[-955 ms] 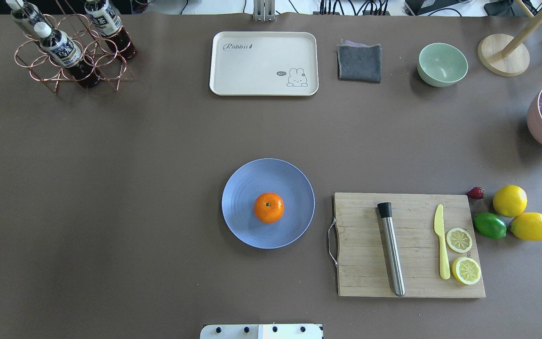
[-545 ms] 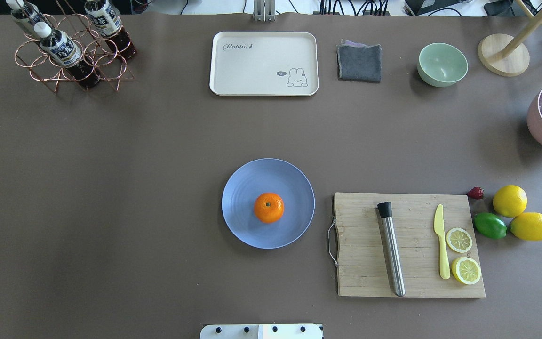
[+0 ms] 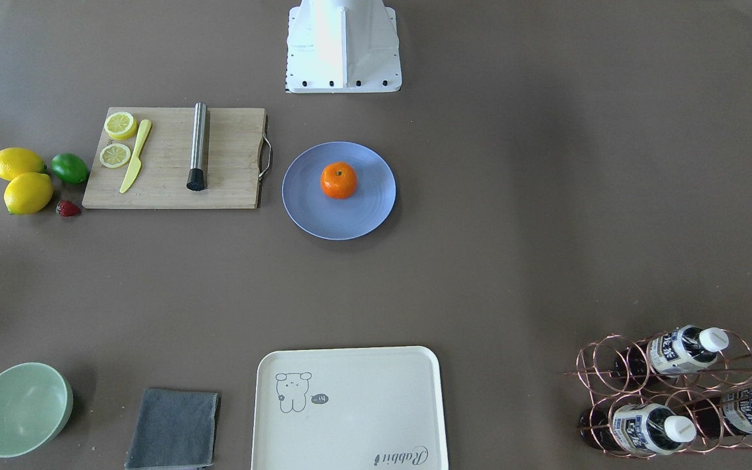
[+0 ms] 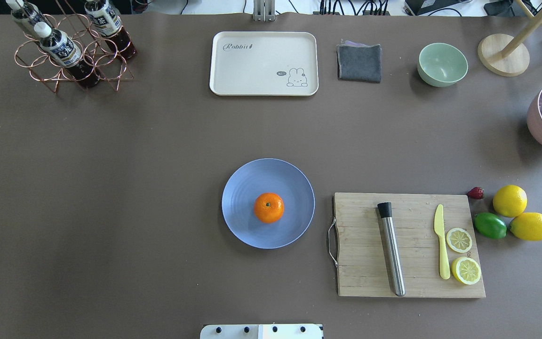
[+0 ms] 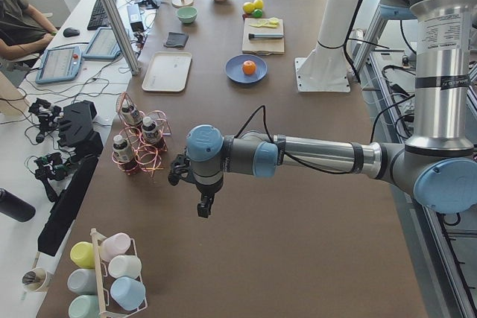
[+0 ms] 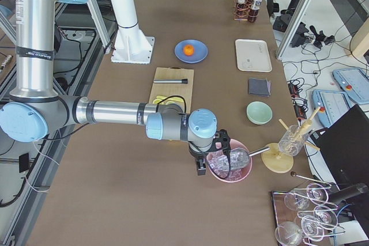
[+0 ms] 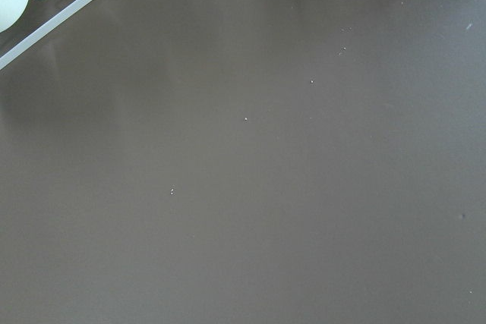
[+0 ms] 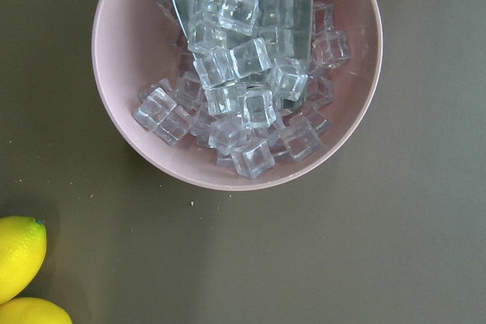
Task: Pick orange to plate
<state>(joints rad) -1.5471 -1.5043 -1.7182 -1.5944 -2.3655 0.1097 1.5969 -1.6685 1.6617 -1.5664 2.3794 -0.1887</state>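
Left claw (image 5: 203,208) and right claw (image 6: 200,169) hang at the table's opposite ends; wide or narrow, I cannot tell. Nothing has shifted: the orange (image 4: 268,207) rests mid-way on the plate (image 4: 243,188), so I judge the task finished.

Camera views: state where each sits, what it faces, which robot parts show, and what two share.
Front-facing: across the table, steeply down; robot base at top.
Overhead: behind the robot, forward and down; robot base.
Exterior left: table's left end, lengthwise; left arm near.
Exterior right: table's right end, lengthwise; right arm near.
Left wrist: down on table; no fingers.
Right wrist: down on ice bowl; no fingers.
Shared: first two show orange on plate.
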